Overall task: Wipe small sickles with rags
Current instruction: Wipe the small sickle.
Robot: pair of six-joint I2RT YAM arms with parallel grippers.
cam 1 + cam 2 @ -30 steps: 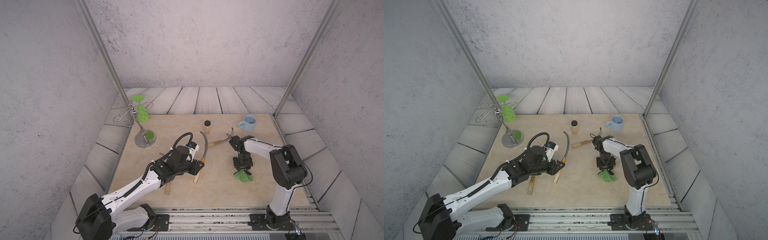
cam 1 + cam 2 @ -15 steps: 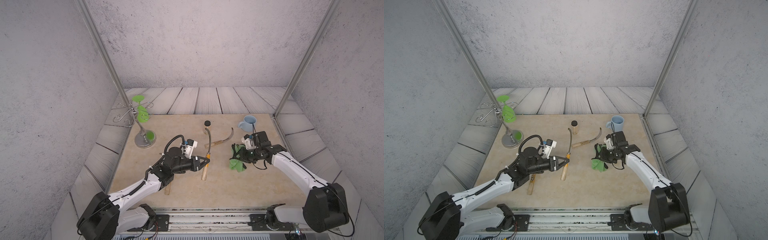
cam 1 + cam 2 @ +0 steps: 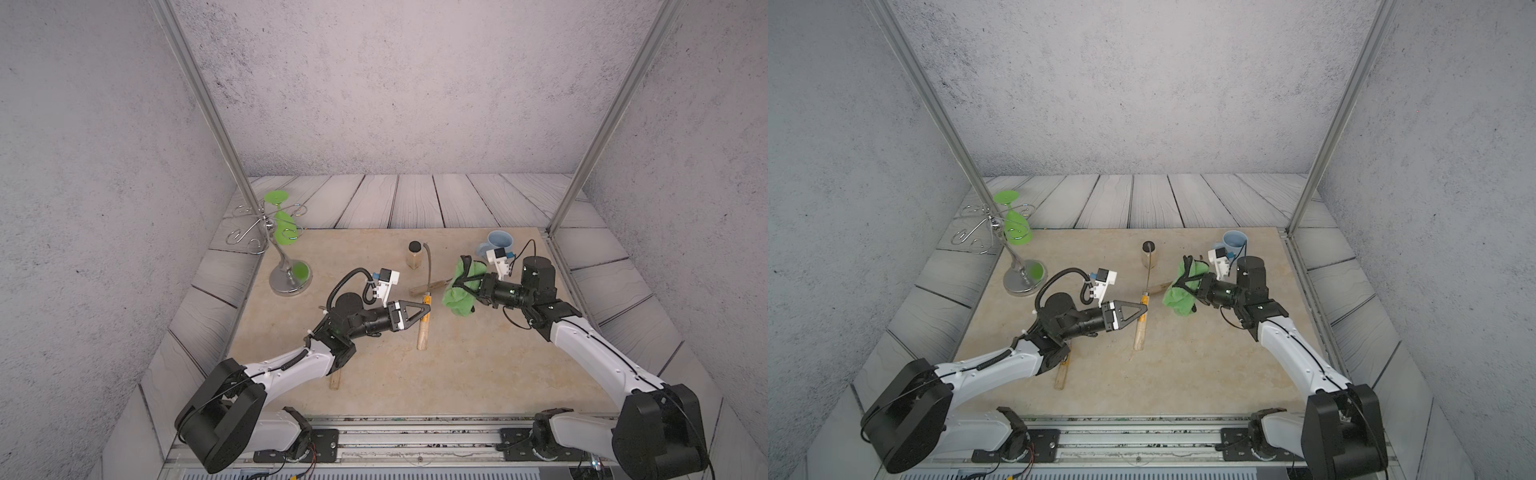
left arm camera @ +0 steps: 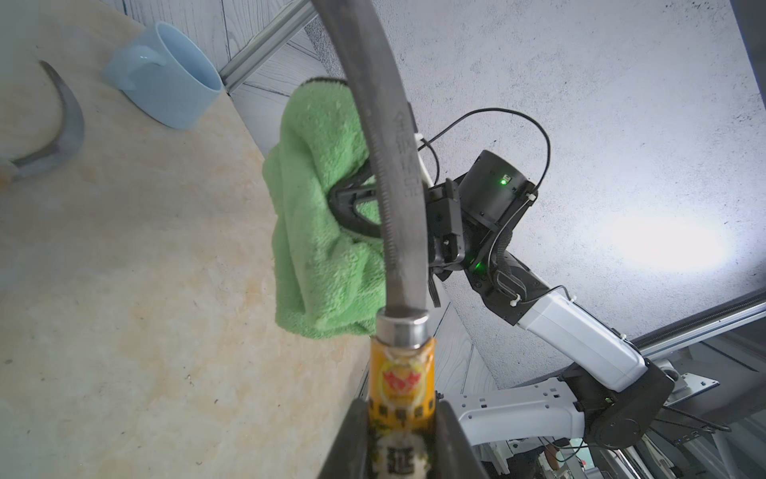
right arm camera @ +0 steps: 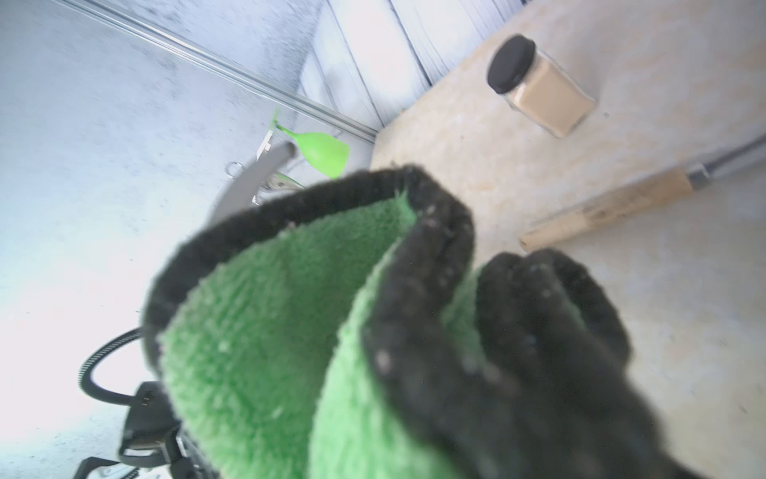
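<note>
Sickle (image 3: 422, 332) seems light; blade (image 3: 429, 268) stiff, sharp. Left gripper (image 3: 427, 308) clamps labelled handle (image 4: 400, 385). Rag (image 3: 453, 299) soft, pinched in right gripper (image 3: 459, 280), at 3 o'clock of blade.

Clamped in the left gripper (image 4: 400, 419): the yellow-labelled handle of a small sickle (image 4: 404, 232), grey serrated blade curving up and away. Just behind that blade, pinched in the right gripper (image 4: 352, 207), a folded green rag (image 4: 319, 249), not touching the metal, a small gap between them. Farther off, flat on the beige table (image 4: 124, 311), a second sickle (image 4: 62, 128) near a pale blue mug (image 4: 166, 79).
</note>
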